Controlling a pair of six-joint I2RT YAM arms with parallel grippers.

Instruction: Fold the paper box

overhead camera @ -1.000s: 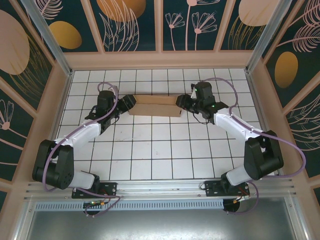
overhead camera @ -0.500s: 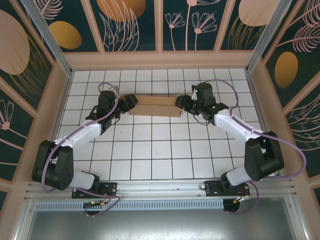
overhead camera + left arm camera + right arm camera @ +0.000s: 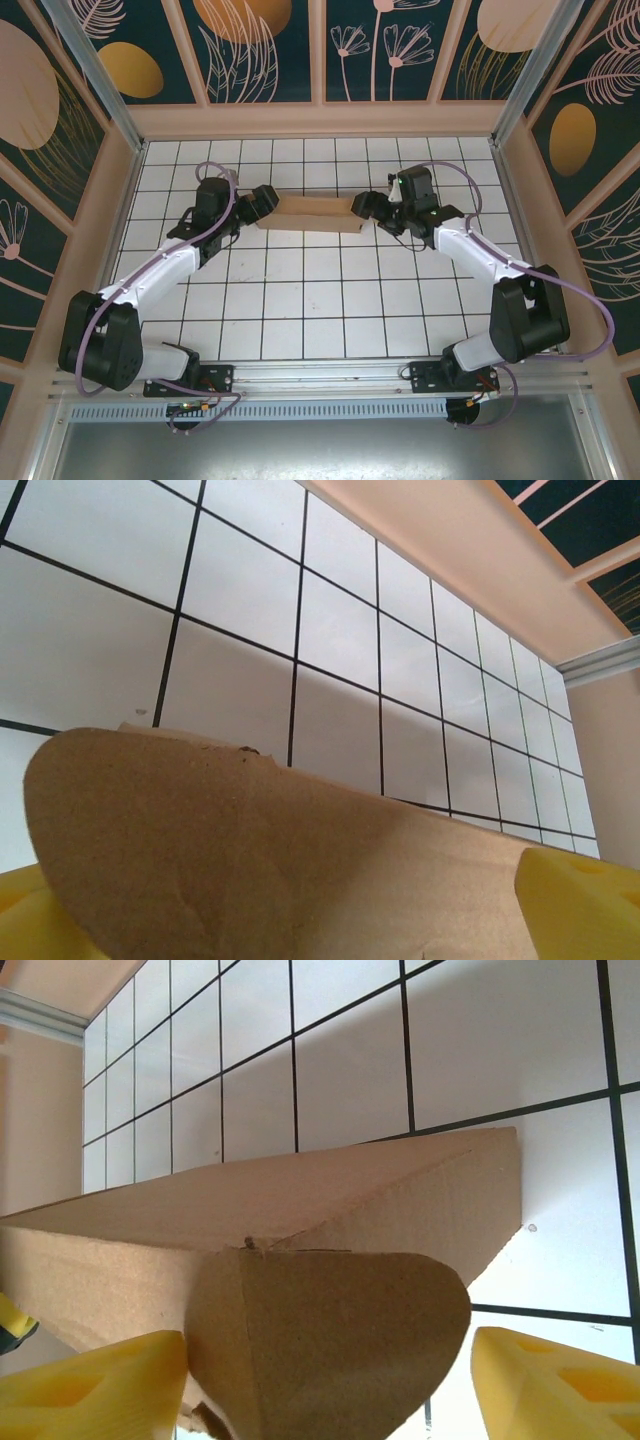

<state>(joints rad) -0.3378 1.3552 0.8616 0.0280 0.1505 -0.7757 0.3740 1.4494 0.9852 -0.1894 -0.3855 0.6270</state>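
White-tiled worktop (image 3: pixel 300 300) carries the paper box (image 3: pixel 310 212) toward its far side, a long brown cardboard shape lying between your two arms. Since a second ago both claws have let go of its ends. The left claw (image 3: pixel 264 203) now stands spread wide at the left end. The right claw (image 3: pixel 362 207) is spread too, its yellow pads (image 3: pixel 545 1385) flanking the rounded end flap (image 3: pixel 330 1340) without squeezing. The end folds are not finished, so the flaps still need folding in.

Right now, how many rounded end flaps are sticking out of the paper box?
2. The left-end flap sits between the left gripper's jaws, the right-end flap between the right gripper's jaws. The paper box may hide others.
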